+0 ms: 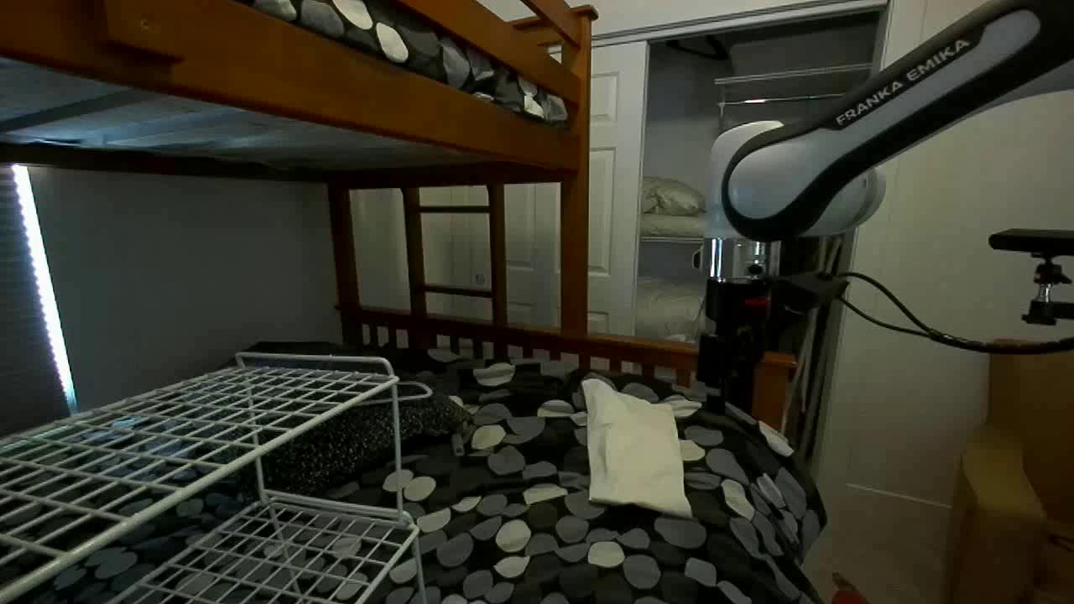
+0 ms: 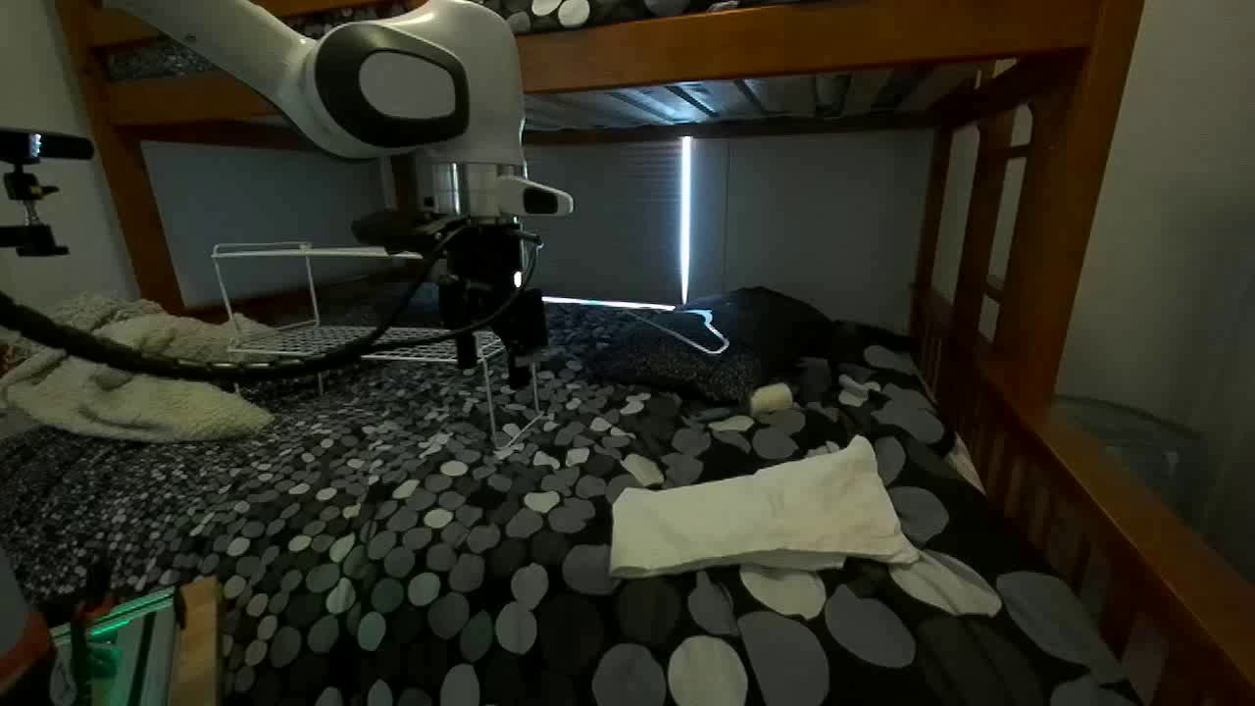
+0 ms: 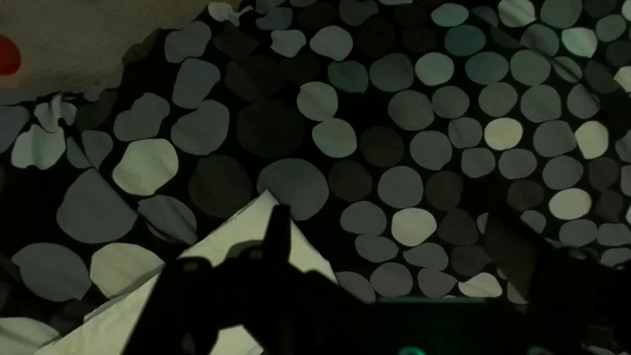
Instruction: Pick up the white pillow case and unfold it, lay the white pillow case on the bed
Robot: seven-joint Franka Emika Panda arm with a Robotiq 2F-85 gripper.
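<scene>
The white pillow case (image 1: 635,453) lies folded and wrinkled on the bed (image 1: 537,545), near the slatted end. In an exterior view the pillow case (image 2: 755,520) is a long flat bundle on the spotted black cover (image 2: 412,559). My gripper (image 2: 493,368) hangs pointing down above the bed, apart from the pillow case. It also shows in an exterior view (image 1: 717,398) beside the pillow case. In the wrist view my gripper (image 3: 392,217) has its fingers wide apart with nothing between them. The left finger overlaps a corner of the pillow case (image 3: 241,228); the gripper body hides part of it.
A white wire rack (image 1: 277,445) stands on the bed, with a dark speckled pillow (image 1: 352,440) behind it. A white hanger (image 2: 724,343) lies on that pillow. A fluffy blanket (image 2: 147,382) lies at one side. The upper bunk's wooden rail (image 2: 784,54) runs overhead.
</scene>
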